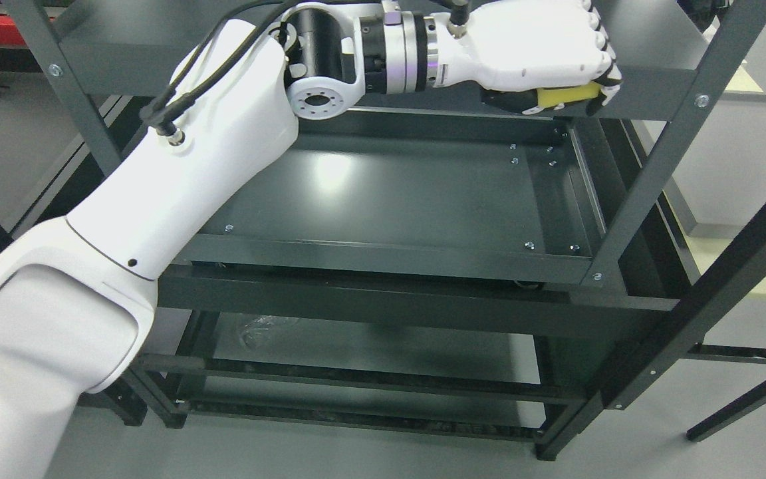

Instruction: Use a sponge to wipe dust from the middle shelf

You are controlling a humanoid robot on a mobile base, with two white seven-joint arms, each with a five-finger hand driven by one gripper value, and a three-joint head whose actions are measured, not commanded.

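My left arm comes in from the lower left and reaches up across the dark metal rack. Its white hand [559,83] is curled around a yellow sponge [568,95] with a dark underside. Hand and sponge sit at the front edge of the upper shelf [130,63], near its right end. Below lies the middle shelf [389,199], a dark glossy tray with a light glare at its left centre and nothing on it. The sponge is above this shelf, not touching it. No right arm shows.
Slanted rack posts stand at right [662,173] and left [67,93]. A lower shelf [370,349] carries a crumpled clear wrapper [260,329]. Grey floor surrounds the rack. A pale table edge [765,269] shows at the right.
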